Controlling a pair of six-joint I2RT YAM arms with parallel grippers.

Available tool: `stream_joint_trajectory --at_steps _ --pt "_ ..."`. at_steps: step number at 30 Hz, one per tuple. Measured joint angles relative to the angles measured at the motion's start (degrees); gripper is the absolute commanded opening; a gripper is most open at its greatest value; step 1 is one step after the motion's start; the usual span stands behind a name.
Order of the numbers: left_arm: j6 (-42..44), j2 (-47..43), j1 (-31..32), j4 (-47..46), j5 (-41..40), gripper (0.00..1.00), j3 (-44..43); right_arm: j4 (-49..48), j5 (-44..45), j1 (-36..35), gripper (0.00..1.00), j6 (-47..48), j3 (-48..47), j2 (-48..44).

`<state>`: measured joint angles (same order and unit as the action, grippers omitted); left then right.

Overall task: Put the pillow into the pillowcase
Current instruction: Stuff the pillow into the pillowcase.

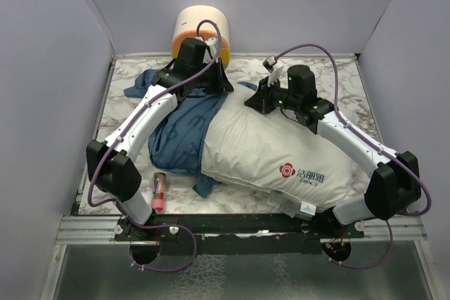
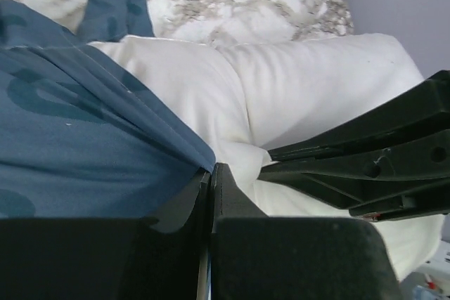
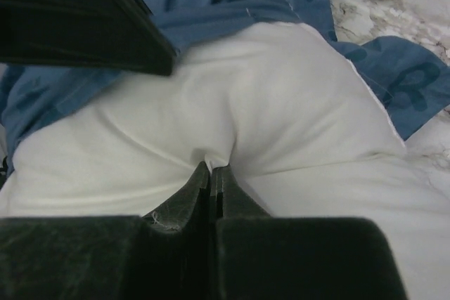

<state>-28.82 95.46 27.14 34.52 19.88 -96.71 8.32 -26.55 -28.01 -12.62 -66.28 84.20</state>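
Note:
The white pillow (image 1: 281,156) lies across the middle of the marble table, its red-logo end toward the front right. The blue pillowcase (image 1: 179,135) covers its back-left end. In the left wrist view my left gripper (image 2: 211,171) is shut on the pillowcase's (image 2: 84,138) edge, right against the pillow (image 2: 302,89). From above, that left gripper (image 1: 216,83) sits at the pillow's far left corner. My right gripper (image 3: 212,168) is shut on a pinched fold of the pillow (image 3: 281,103), close beside the left one; from above it (image 1: 257,100) is at the pillow's far edge.
A cream-and-orange cylinder (image 1: 202,29) stands at the back behind the left arm. A small pink and red tube (image 1: 159,192) lies on the table (image 1: 337,82) near the front left. Grey walls close in on both sides and at the back.

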Motion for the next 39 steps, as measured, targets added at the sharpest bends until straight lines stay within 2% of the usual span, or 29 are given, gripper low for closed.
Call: stream_joint_trajectory --at_steps 10,15,18,21,25,28,30,33,35,39 --pt "-9.7 -4.5 1.6 -12.8 4.8 0.0 10.4 -3.0 0.0 0.0 0.01 -1.2 1.1 -7.5" --pt "-12.3 -8.1 1.7 -20.0 5.3 0.0 19.6 -7.9 -1.6 0.0 0.05 -0.8 10.3 -10.1" --pt "-14.2 -10.6 2.0 -24.3 5.5 0.0 27.2 -9.9 -3.7 0.0 0.17 -0.4 15.0 -12.2" --pt "-15.9 -12.9 2.4 -27.5 5.7 0.0 32.4 -9.3 -6.2 0.0 0.35 1.0 16.6 -15.2" --pt "-17.0 -16.0 2.6 -30.5 5.6 0.0 35.8 -5.1 -8.7 -0.2 0.71 3.1 15.2 -18.9" --pt "-17.0 -17.5 2.6 -31.6 5.3 0.0 37.1 -0.3 -9.3 -0.6 0.94 4.3 9.6 -20.6" --pt "-16.9 -17.8 2.6 -32.0 5.1 0.0 37.7 2.7 -7.6 -0.6 0.98 5.4 3.8 -20.3" --pt "-16.9 -18.6 2.6 -32.5 4.7 0.0 38.8 4.9 -4.6 -0.4 0.99 7.6 -1.1 -19.3" --pt "-16.9 -19.5 2.6 -32.6 4.4 0.0 39.5 8.5 -3.7 1.3 0.99 8.9 -6.3 -15.0" --pt "-16.9 -21.4 2.6 -32.5 4.0 0.0 40.7 14.1 -3.3 5.0 0.96 11.0 -8.7 -5.4"
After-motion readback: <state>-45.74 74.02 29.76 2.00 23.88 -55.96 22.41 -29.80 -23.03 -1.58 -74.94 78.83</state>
